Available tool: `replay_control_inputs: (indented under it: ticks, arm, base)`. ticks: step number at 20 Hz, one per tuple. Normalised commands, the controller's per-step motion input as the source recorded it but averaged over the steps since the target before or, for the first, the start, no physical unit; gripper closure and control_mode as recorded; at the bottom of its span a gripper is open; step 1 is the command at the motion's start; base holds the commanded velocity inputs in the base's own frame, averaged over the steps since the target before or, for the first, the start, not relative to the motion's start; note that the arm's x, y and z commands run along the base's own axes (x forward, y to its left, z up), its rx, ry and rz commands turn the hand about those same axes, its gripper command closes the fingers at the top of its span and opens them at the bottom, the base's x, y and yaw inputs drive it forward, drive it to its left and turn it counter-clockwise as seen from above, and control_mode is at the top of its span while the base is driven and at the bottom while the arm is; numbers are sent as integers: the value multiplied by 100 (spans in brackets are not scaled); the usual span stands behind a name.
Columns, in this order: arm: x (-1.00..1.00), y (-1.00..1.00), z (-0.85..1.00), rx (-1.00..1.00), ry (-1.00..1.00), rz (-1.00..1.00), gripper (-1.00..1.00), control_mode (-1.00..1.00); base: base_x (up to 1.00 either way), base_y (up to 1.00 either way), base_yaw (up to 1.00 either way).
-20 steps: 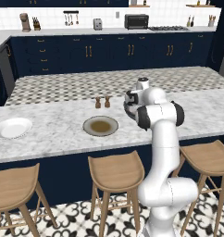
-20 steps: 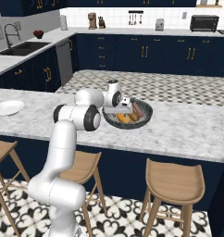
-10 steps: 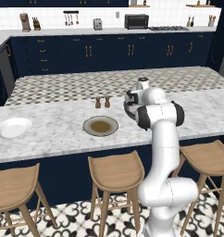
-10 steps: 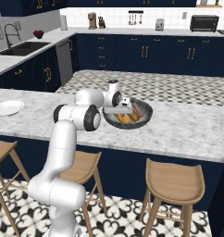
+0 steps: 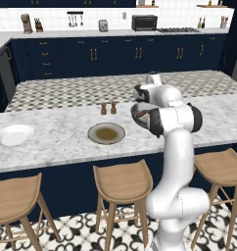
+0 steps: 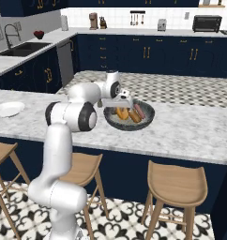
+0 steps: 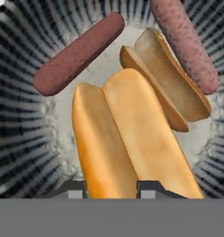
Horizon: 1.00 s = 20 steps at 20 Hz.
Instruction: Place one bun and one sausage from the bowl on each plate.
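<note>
Arm bent forward over the marble island, hand dipped into the bowl (image 6: 128,123), which sits on the counter right in front of the robot. Bowl is dark grey, ribbed on its sloping wall, paler at the bottom.

Gripper (image 7: 112,189) points straight down into the bowl. From the hand view, its two dark fingertips (image 7: 72,190) stand on either side of the near end of a golden bun (image 7: 123,139). The jaws are closed in on that bun, gripping it; the bun runs away from the fingers toward the middle of the bowl.

Just beside the gripped bun, touching along one edge, lies a second bun (image 7: 167,88), browner, split side up. Two sausages in the bowl too: a darker reddish one (image 7: 79,53) lying past the far end of the gripped bun, apart from the fingers, and a paler pink one (image 7: 185,44) along the outer side of the second bun, close to the bowl's wall.

From the right base view, buns and a sausage show as an orange and pink cluster inside the bowl, the hand just over its far left rim.

Beige plate (image 5: 106,133) with brown centre sits on the counter to the left of the arm, near but apart from the bowl. White plate (image 5: 12,135) lies well apart, far left along the same counter. Two small shakers (image 5: 107,108) stand behind the beige plate.
</note>
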Motion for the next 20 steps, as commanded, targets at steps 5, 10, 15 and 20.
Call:
replay_control_inputs:
  ticks: [5,10,15,20]
  arm:
    - [-84,91,22,0,-1,-25,100,-100]
    - [-72,99,30,0,0,-28,100,-100]
    - [-4,99,0,0,-1,-16,100,-100]
    - [47,55,-7,1,2,0,100,-100]
  base:
    - [0,0,0]
    - [0,0,0]
    - [0,0,0]
    - [0,0,0]
